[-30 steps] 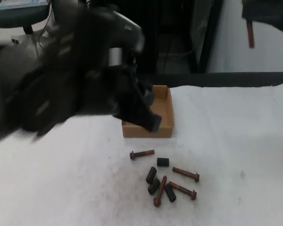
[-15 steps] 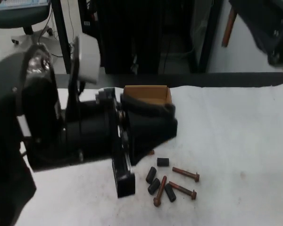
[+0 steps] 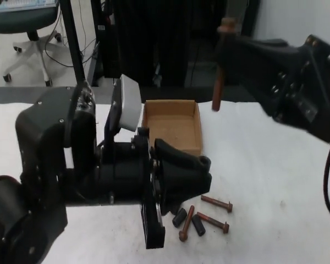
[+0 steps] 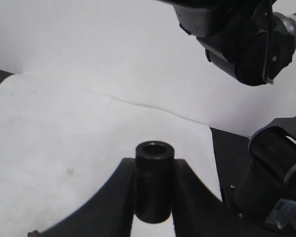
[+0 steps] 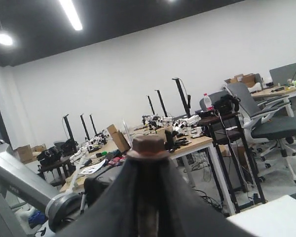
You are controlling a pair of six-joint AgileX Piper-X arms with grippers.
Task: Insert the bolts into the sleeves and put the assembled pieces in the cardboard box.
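Observation:
My left gripper (image 4: 154, 174) is shut on a black sleeve (image 4: 154, 185), held upright with its bore open at the top. In the high view that left gripper (image 3: 202, 166) hangs just in front of the cardboard box (image 3: 193, 125). My right gripper (image 3: 224, 55) is shut on a rusty bolt (image 3: 216, 91) that hangs head up, above and behind the box's right corner. The wrist view shows the bolt head (image 5: 148, 145) sticking out between the right gripper (image 5: 148, 170) fingers. Loose bolts (image 3: 216, 203) and black sleeves (image 3: 198, 225) lie on the white bench before the box.
The left arm's bulky black body (image 3: 60, 165) covers the bench's left half and part of the loose pile. White cloth (image 3: 280, 176) lies bare to the right. The right arm (image 4: 241, 39) hangs over the bench's far side. A chair (image 3: 22, 22) stands behind the bench.
The left arm swung down and to the right, settling in front of the box over part of the pile. The right arm came in from the upper right, carrying the bolt leftward.

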